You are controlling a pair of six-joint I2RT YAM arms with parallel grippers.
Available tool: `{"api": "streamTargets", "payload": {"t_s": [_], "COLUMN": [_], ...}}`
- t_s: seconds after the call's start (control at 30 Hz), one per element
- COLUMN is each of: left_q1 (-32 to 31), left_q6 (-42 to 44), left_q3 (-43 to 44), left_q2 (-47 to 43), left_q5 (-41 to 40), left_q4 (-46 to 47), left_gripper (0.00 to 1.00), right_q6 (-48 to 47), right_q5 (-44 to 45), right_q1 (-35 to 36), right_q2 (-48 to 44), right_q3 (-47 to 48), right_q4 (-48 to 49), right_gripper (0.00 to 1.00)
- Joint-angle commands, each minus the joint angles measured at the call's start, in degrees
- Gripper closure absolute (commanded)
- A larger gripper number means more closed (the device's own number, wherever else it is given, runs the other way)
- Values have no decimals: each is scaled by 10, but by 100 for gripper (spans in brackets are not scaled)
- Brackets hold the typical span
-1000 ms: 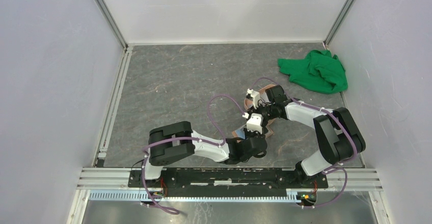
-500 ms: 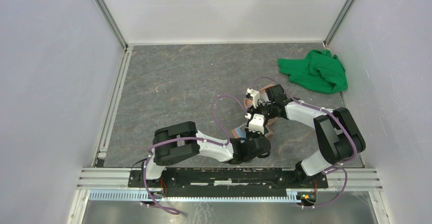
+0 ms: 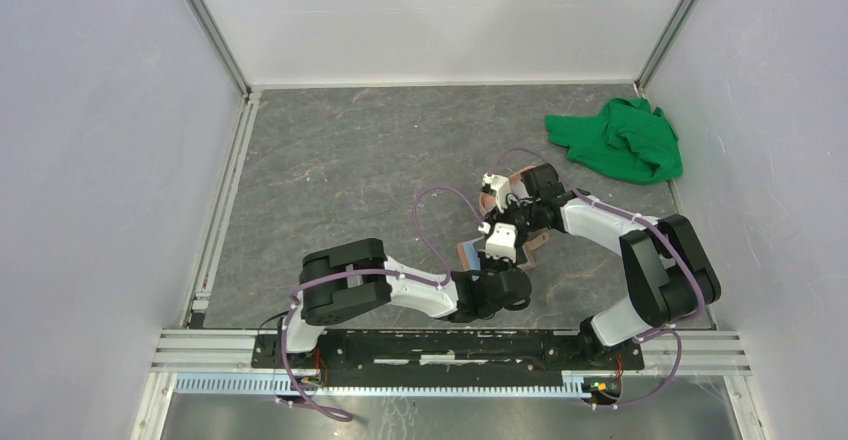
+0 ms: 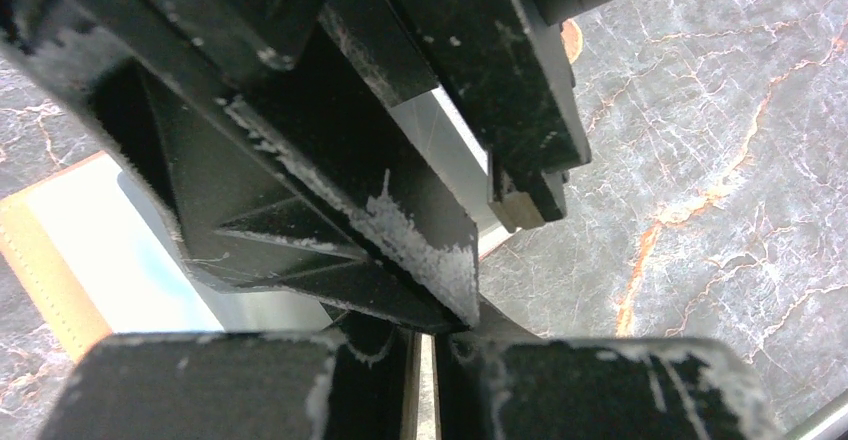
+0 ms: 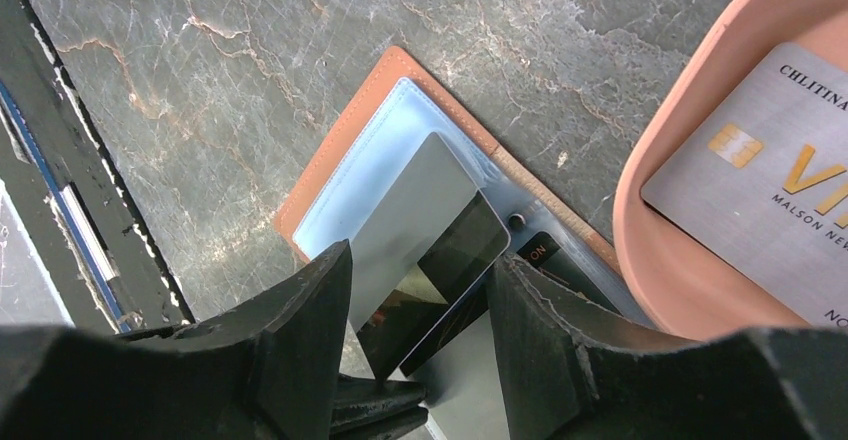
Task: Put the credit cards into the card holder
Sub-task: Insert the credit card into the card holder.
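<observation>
Above marble (image 5: 200,80), right wrist alone shows dark card; left gripper (image 4: 424,360) shut, right gripper (image 5: 420,265) parted.

bright even light; glare on dark card (image 5: 425,245); left wrist view partly blocked

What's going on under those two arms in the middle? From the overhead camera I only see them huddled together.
Observer: The right wrist camera shows a black card lying on the open holder, right under the open right pincer.
Operator: And what's the left arm doing?
Observer: Its own camera shows the left pincer closed on a thin tan edge, apparently the holder's.
Operator: Are any cards still waiting?
Observer: At least one: a grey card lies in the pink tray beside the holder.
</observation>
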Motion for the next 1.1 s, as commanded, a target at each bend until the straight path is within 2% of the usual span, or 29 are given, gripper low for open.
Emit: {"api": "streamTargets", "payload": {"t_s": [0.0, 0.23, 0.5, 0.83, 1.07], "left_q1": [8, 8, 9, 12, 14], "left_q6": [-16, -19, -7, 3, 20], "left_q3": [-8, -8, -4, -7, -13], "left_q2": [-22, -23, -18, -26, -49], "left_q5": [-57, -71, -74, -68, -47], "left_q4": [-31, -46, -45, -38, -25], "left_gripper": [88, 89, 89, 89, 88], "right_q6": [-19, 1, 26, -50, -91], "right_q5": [12, -67, -92, -91, -96], "right_q1": [2, -28, -60, -104, -108], "right_q2": [-16, 2, -11, -18, -46], "right_q3": [17, 6, -14, 19, 29], "right_q4": [-32, -46, -33, -112, -114], "right_gripper": [41, 36, 36, 35, 39]}}
